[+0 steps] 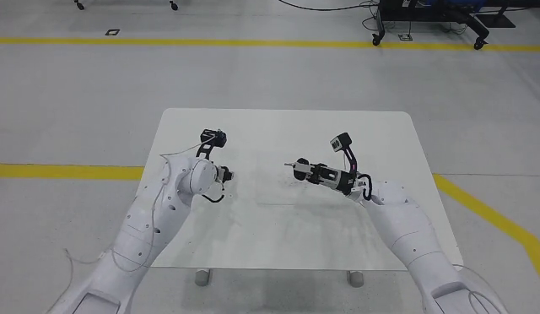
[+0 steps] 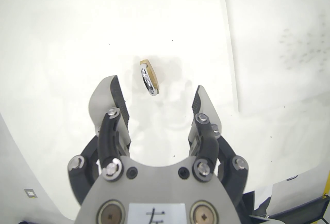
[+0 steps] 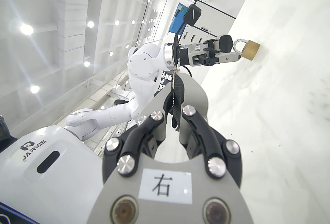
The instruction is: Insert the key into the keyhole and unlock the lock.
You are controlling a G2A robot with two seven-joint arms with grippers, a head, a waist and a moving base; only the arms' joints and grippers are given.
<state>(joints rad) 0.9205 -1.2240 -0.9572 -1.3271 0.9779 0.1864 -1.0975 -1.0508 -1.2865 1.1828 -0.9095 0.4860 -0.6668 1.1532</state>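
A brass padlock (image 2: 149, 78) with a silver shackle stands on the white table (image 1: 278, 238). My left gripper (image 2: 158, 98) is open just behind it, one finger on each side and neither touching it. From the right wrist view the padlock (image 3: 249, 50) sits right at the tips of the left gripper (image 3: 236, 50). My right gripper (image 3: 176, 80) hovers above the table's middle, shut on a small silver key (image 3: 176, 69) that points toward the lock. In the top view the left gripper (image 1: 226, 176) and right gripper (image 1: 294, 168) face each other a short gap apart.
The table's edge (image 2: 229, 54) runs a little way beyond the padlock. Grey floor with yellow lines (image 1: 253, 41) surrounds the table, with racks and cables far behind.
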